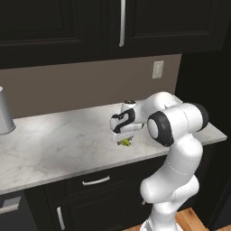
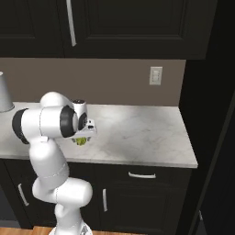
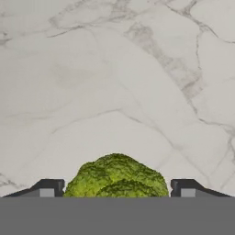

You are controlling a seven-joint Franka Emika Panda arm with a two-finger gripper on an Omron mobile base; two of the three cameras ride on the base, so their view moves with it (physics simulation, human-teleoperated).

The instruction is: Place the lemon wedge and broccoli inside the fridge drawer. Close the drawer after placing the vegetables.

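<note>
The broccoli (image 3: 114, 176), a bumpy green floret, lies on the white marble counter (image 1: 58, 144). My gripper (image 3: 114, 189) points down over it, open, with one dark fingertip (image 3: 46, 188) on each side and a small gap to the floret on both sides. In the left base view the broccoli (image 1: 125, 142) peeks out just under the gripper (image 1: 124, 137), near the counter's front edge. From the right base view the broccoli (image 2: 81, 141) sits below the gripper (image 2: 83, 136). The lemon wedge and the fridge drawer are out of view.
A grey metal cylinder (image 1: 3, 113) stands at the counter's far left. Dark upper cabinets (image 1: 67, 27) hang above, and a wall outlet (image 2: 155, 75) is behind. A tall dark panel (image 2: 211, 137) bounds the counter's right end. Cabinet drawers (image 2: 142, 175) sit below the counter.
</note>
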